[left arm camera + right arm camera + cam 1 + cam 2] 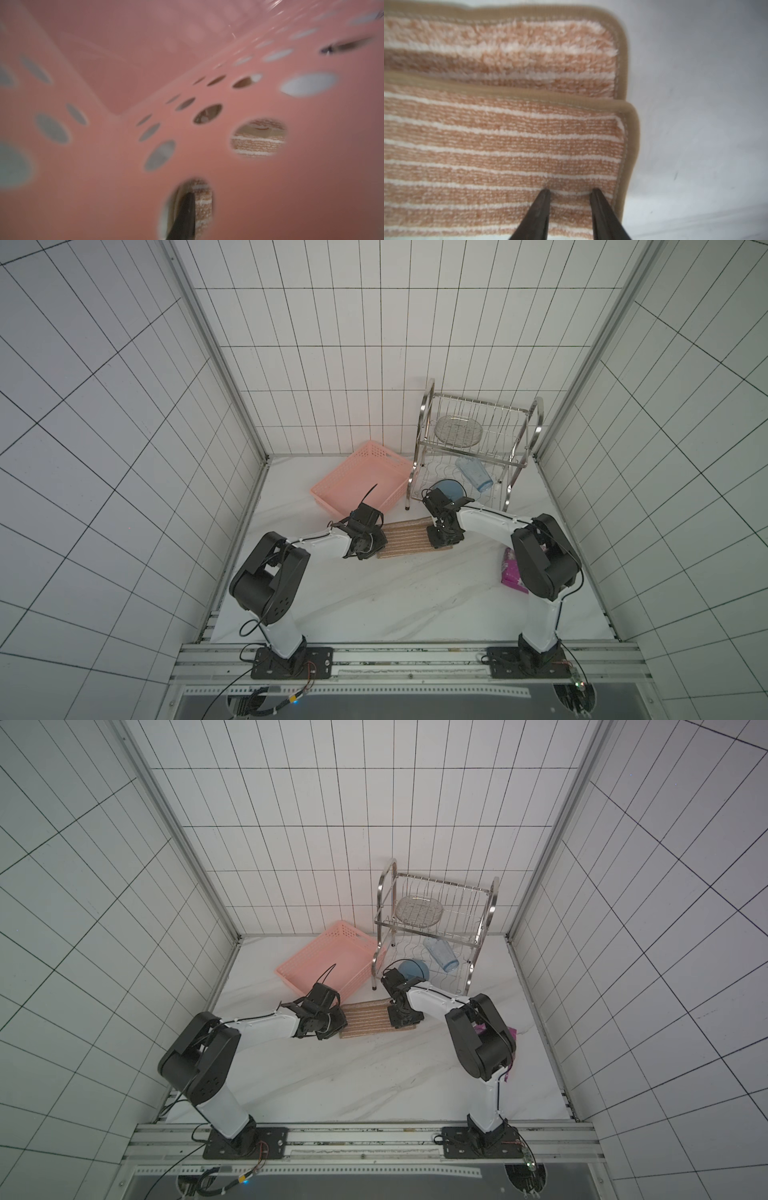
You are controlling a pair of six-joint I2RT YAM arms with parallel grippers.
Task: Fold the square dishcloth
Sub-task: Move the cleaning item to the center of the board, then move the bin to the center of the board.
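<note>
The thick, tan-brown striped square dishcloth (409, 537) lies part-folded on the white worktop (374, 601), probably soft and limp, best pinched at its bound edge; the right hand (570, 192) rests on it with fingers apart, while the left hand (370, 545) cannot be judged.

A mock kitchen robot cell: white tiled walls (332, 364), marble-look counter (374, 597), steel dish rack (427, 410).

No legible text; purple packet (509, 572) print perhaps too small
</note>
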